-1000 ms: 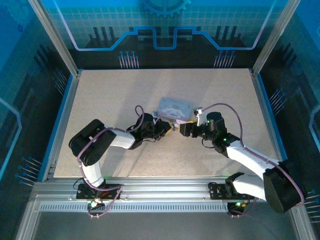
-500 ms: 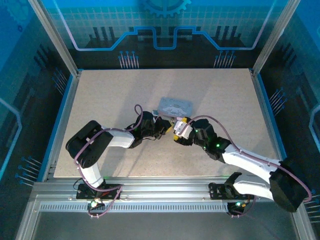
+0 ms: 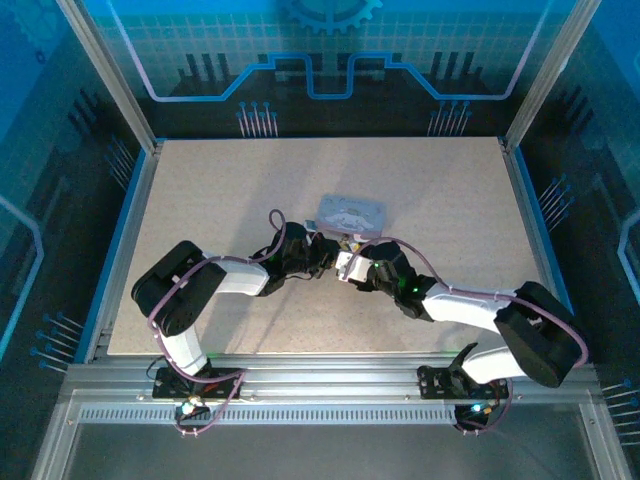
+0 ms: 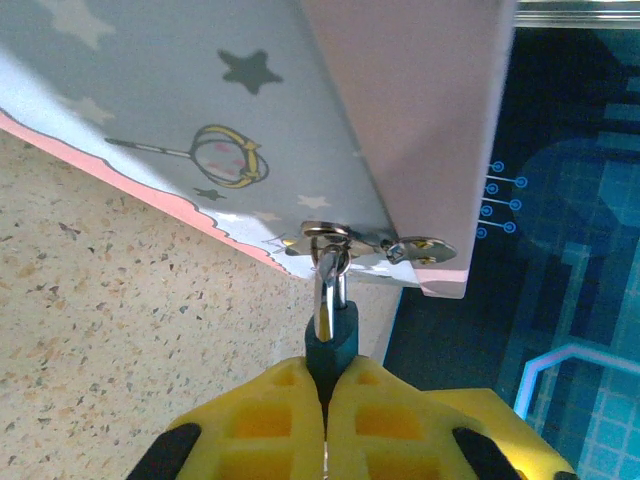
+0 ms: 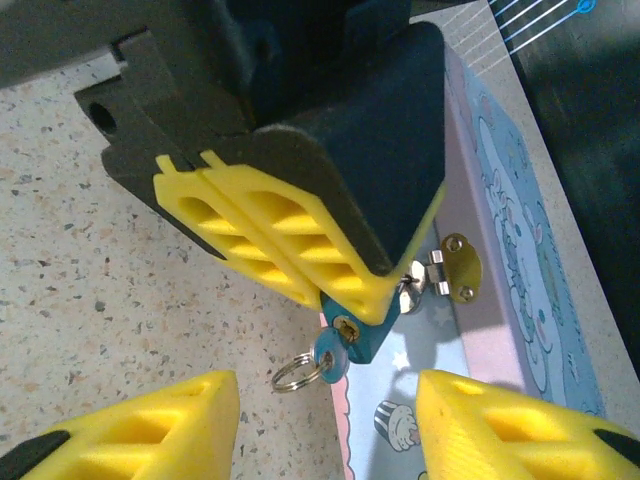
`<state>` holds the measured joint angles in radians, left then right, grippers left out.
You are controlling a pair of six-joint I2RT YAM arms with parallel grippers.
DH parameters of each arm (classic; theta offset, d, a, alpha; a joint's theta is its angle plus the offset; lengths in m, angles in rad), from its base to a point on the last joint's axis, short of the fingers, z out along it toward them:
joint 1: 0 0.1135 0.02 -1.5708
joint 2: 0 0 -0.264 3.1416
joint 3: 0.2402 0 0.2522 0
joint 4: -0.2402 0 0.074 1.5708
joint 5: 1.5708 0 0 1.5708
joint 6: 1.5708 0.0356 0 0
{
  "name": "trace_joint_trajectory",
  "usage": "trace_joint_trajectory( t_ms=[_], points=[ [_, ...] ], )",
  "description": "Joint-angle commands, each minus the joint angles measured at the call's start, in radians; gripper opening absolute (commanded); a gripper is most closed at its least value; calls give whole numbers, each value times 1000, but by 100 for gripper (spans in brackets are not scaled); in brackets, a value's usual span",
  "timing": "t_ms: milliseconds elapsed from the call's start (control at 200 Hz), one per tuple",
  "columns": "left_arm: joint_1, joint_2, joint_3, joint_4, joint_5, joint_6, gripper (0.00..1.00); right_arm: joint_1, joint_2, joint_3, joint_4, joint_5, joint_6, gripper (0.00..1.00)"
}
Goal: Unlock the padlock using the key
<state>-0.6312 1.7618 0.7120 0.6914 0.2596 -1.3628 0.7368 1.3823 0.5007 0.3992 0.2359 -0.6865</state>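
Observation:
In the left wrist view, the small dark teal padlock hangs by its silver shackle from the hasp of the pastel tin. My left gripper is shut on the padlock's body. In the right wrist view, the padlock pokes out below the left fingers, its brass keyhole facing me. The key, blue-headed with a wire ring, sits against that face; its blade is hidden. My right gripper is open, one finger on each side of the key and apart from it.
The tin stands mid-table, with both grippers meeting just in front of it: the left gripper and the right gripper. The speckled tabletop is bounded by a metal frame and blue walls.
My right arm has swung left and stretched low across the table, bringing its gripper up to the padlock. The left gripper has kept its hold and barely moved.

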Motion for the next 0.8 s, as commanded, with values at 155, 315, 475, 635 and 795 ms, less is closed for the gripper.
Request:
trace_joint_trajectory(
  t_ms=[155, 315, 475, 635, 795],
  points=[
    [0, -13, 32, 51, 18, -12, 3, 21, 55, 20, 85, 16, 5, 44],
    [-1, -10, 32, 51, 20, -12, 3, 21, 68, 21, 99, 25, 9, 40],
    [-1, -8, 33, 56, 21, -16, 3, 22, 79, 25, 108, 30, 14, 33],
    [-1, -7, 33, 57, 23, -16, 3, 22, 84, 27, 121, 34, 22, 29],
    [-1, -6, 33, 58, 24, -16, 2, 21, 87, 31, 129, 28, 33, 27]
  ],
)
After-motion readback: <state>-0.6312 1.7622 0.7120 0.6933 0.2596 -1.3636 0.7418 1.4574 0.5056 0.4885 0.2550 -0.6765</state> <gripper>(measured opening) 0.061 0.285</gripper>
